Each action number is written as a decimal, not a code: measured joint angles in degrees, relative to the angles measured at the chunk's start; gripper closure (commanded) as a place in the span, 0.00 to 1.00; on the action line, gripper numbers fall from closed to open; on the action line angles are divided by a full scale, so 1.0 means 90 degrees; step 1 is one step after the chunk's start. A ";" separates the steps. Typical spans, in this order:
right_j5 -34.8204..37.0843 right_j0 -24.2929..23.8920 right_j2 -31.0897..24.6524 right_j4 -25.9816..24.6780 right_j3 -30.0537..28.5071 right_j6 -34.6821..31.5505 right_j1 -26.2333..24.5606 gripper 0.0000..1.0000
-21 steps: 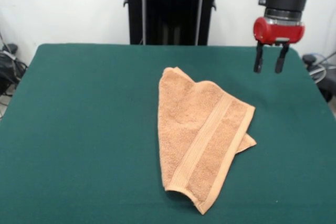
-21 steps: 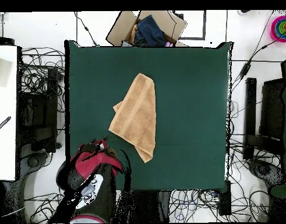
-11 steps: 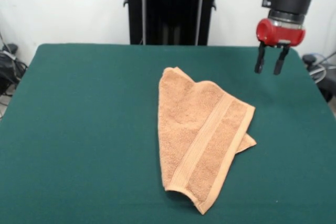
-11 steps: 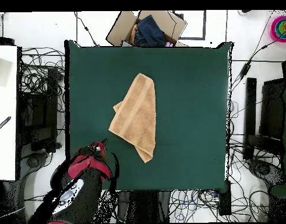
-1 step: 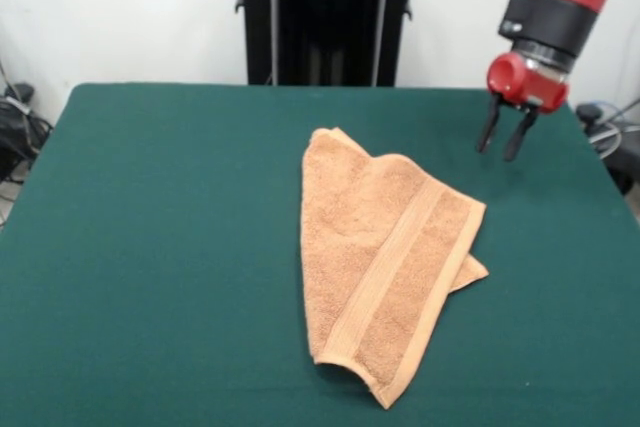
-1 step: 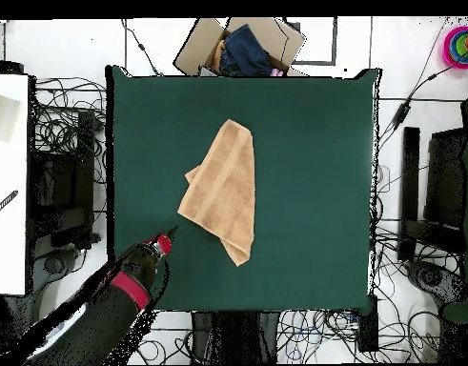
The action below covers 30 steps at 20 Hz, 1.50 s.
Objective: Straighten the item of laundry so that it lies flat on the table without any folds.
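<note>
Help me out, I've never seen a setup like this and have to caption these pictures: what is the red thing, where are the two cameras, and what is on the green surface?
The red and black thing is a robot arm. Its gripper hangs over the table's far right part in the front view, jaws open and holding nothing.

That front view looks across the table toward the robot. The other view looks straight down from above, with the arm coming in from the bottom left. The two are turned half round against each other, so sides swap between them.

The table has a dark green top. On it lies one orange-tan towel, folded over itself, with a corner poking out beneath. The gripper is off to the side, not touching it. Beyond the table's edge, the overhead view shows a cardboard box and many cables on the floor.
</note>
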State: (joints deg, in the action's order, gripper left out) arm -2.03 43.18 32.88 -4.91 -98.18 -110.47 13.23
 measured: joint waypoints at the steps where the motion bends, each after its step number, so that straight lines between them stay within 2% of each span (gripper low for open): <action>1: -0.0003 0.0163 0.0192 0.0145 0.0066 0.0000 -0.0204 0.00; 12: -0.0103 0.1035 0.1615 0.1130 0.0325 0.0000 -0.1521 0.00; 13: -0.0151 0.1215 0.1908 0.1354 0.0338 0.0000 -0.1809 0.00; 18: -0.0213 0.1615 0.2599 0.2020 0.0390 0.0000 -0.2579 0.00; 24: -0.0213 0.1807 0.3008 0.2575 0.0479 0.0000 -0.3176 0.00; 30: -0.0213 0.1812 0.3036 0.2780 0.0514 -0.0001 -0.3430 0.00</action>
State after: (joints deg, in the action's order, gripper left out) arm -3.95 59.49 60.21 20.12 -93.55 -110.48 -17.64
